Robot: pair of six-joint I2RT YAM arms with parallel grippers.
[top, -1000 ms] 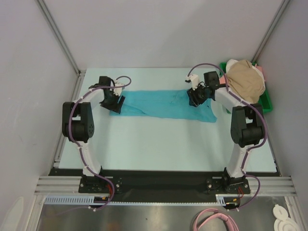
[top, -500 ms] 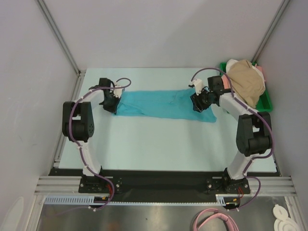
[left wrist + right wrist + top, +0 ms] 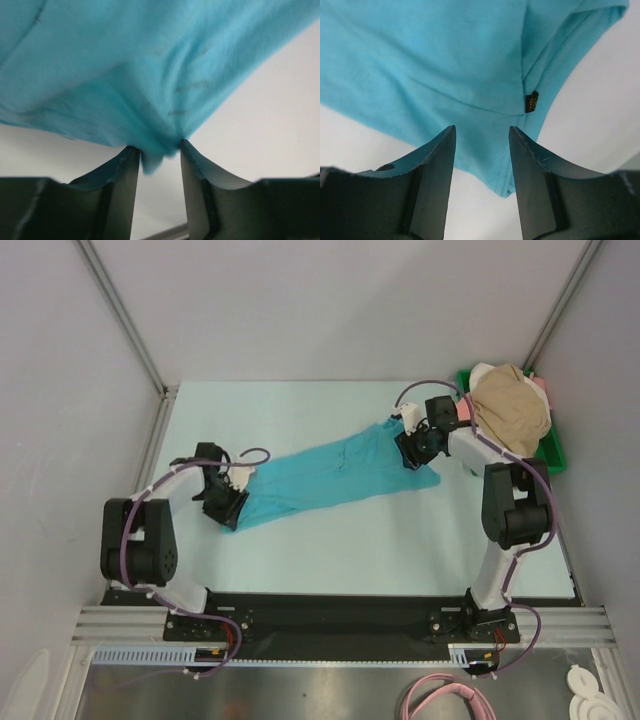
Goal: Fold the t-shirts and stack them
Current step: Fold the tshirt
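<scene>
Top view: your teal t-shirt (image 3: 330,475) lies stretched slantwise across the bench (image 3: 350,550) between both arms, likely held taut to smooth it for folding. Left wrist view: the left gripper (image 3: 157,150) pinches a bunched edge of cloth. Right wrist view: the right gripper (image 3: 481,132) stands half-wide over the labelled hem, gripping nothing, perhaps steadying that end.

One overhead, two close on t-shirt (image 3: 340,468)

The left gripper (image 3: 226,510), open a second ago, has pinched the left end of the shirt (image 3: 335,470) and pulled back toward the near-left corner. The shirt lay straight across; now it slants, left end dragged nearer and puckered at the grip.
</scene>
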